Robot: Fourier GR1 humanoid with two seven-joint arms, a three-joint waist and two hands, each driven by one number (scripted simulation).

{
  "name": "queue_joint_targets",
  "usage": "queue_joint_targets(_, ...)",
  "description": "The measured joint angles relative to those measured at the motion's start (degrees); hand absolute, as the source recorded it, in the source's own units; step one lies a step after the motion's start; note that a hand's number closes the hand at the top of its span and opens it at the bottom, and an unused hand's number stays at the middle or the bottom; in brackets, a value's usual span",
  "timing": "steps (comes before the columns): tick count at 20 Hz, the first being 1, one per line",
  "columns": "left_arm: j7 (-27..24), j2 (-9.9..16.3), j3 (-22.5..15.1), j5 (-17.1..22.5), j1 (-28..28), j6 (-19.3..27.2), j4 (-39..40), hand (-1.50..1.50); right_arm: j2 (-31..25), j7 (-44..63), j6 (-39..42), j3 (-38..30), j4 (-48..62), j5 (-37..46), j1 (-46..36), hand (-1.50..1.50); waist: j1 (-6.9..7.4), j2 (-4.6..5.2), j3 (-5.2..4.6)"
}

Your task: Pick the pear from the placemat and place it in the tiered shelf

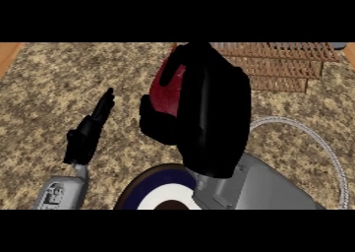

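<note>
A dark red pear [169, 87] shows at the left side of my right hand [209, 113], whose fingers and thumb curl round it and hide most of it. The hand with the pear fills the middle of the view, just below and left of the wooden slatted tiered shelf [281, 66] at the top right. A round placemat [154, 189] with a brown rim and navy and white rings lies at the bottom centre, partly under my right forearm. My left hand [89, 133] stands at the left with straight fingers, holding nothing.
A thin pale curved line [318, 142] arcs across the speckled stone counter [49, 88] at the right of my right forearm. Wooden strips border the counter at the top left and top right corners.
</note>
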Motion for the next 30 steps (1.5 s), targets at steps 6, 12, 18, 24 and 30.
queue_joint_targets(6, 0.96, 0.24, 0.83, 0.55, -0.78, 0.0, -0.57, 0.0, 0.06, -0.03, 4.29, -6.73, 3.09, 4.31, -8.24, 1.5, -0.3, 0.0, 0.02)
queue_joint_targets(12, 1.13, -0.39, 0.14, 0.06, -0.33, 0.36, -1.3, 0.0, 0.0, -2.06, 7.61, -15.0, 5.96, 6.34, -13.83, 1.5, -0.44, 0.14, 0.06)
queue_joint_targets(18, -0.06, 0.14, 0.56, 0.33, 0.26, -0.3, -0.95, 0.0, -1.1, -4.98, 9.27, -21.75, 10.8, 9.39, -18.46, 1.5, -0.36, 0.32, 0.07)
queue_joint_targets(24, 0.64, -0.52, 0.06, -0.54, 0.07, 0.47, -1.13, 0.0, -3.82, -8.11, 10.44, -26.98, 14.3, 9.96, -21.1, 1.5, -0.37, 0.36, 0.1)
queue_joint_targets(30, -0.93, -0.29, 0.44, -0.52, 0.63, 0.17, -0.41, 0.0, -6.99, -11.83, 9.49, -28.62, 19.78, 11.51, -21.55, 1.5, -0.26, 0.45, 0.09)
